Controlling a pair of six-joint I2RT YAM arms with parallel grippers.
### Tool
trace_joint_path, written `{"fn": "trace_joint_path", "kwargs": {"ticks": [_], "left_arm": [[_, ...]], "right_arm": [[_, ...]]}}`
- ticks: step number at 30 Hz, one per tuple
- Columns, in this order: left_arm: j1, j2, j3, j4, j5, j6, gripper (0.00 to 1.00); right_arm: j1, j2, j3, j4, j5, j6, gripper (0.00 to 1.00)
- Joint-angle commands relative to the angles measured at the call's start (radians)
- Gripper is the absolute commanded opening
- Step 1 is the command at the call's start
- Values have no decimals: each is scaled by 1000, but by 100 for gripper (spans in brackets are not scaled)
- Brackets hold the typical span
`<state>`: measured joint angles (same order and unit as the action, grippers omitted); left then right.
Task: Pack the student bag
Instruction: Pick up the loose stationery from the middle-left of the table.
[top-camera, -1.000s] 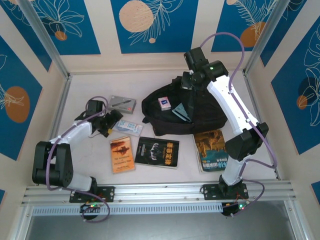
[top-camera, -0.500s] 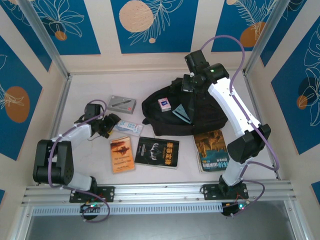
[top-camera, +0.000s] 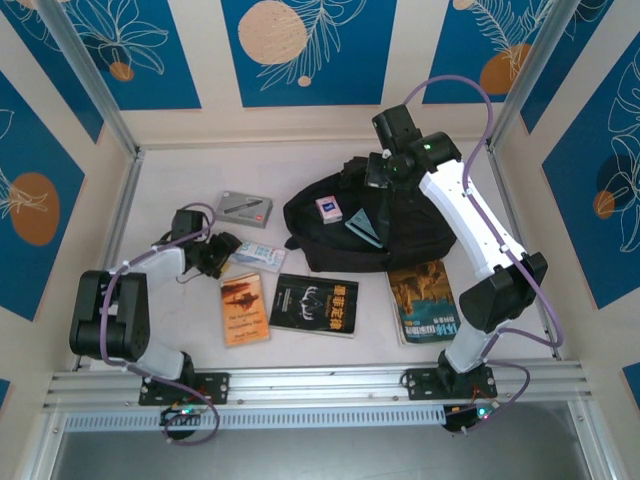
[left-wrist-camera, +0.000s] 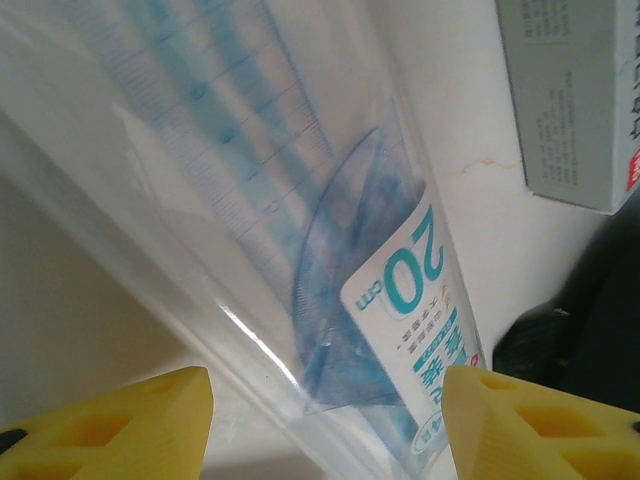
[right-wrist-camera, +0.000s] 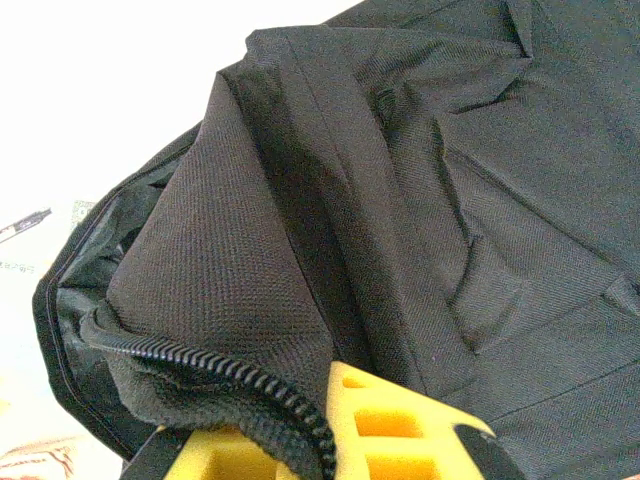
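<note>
The student bag (top-camera: 400, 240) lies slumped on the table (top-camera: 170, 175), right of centre and towards the far side. The right gripper (top-camera: 378, 175) is at its far edge, jaws pressed together on a fold of black fabric beside the zipper teeth (right-wrist-camera: 230, 372), so the mouth of the bag looks to be held up. A small white and pink box (top-camera: 327, 208) and a teal triangular piece (top-camera: 362, 226) rest on the dark fabric near that mouth. Whether they sit inside the opening or merely on top cannot be told. Everything else is outside the bag. A blue and yellow book (top-camera: 424, 300) lies against the bag's near edge, a black book (top-camera: 314, 304) is left of it, and an orange book (top-camera: 244, 309) is left of that. A grey box (top-camera: 245, 208) sits farther back. A clear ruler packet (left-wrist-camera: 300, 230) lies between the grey box and the orange book, and the left gripper (left-wrist-camera: 320, 400) is low over its end, with its yellow fingers (left-wrist-camera: 130, 415) spread to either side and not yet pinching it. The packing seems barely begun: at most two small items are in, three books, the box and the packet remain, and the packet looks like the next piece to go.
</note>
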<state>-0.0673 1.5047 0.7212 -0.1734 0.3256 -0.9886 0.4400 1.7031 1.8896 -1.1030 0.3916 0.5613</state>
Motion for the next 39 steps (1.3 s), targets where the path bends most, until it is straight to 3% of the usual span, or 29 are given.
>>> {"fn": "trace_joint_path", "kwargs": {"ticks": [1, 11, 18, 29, 39], "left_arm": [[14, -24, -12, -33, 11, -4, 62], [13, 24, -20, 15, 11, -3, 61], [11, 52, -27, 118, 32, -15, 42], [13, 115, -33, 203, 39, -28, 35], [12, 180, 15, 221, 36, -19, 15]], "right_arm": [[-3, -44, -18, 6, -22, 18, 0], [-4, -40, -35, 17, -30, 18, 0], [-5, -38, -35, 18, -34, 8, 0], [-7, -21, -29, 29, -55, 9, 0], [-7, -17, -16, 20, -60, -13, 0]]}}
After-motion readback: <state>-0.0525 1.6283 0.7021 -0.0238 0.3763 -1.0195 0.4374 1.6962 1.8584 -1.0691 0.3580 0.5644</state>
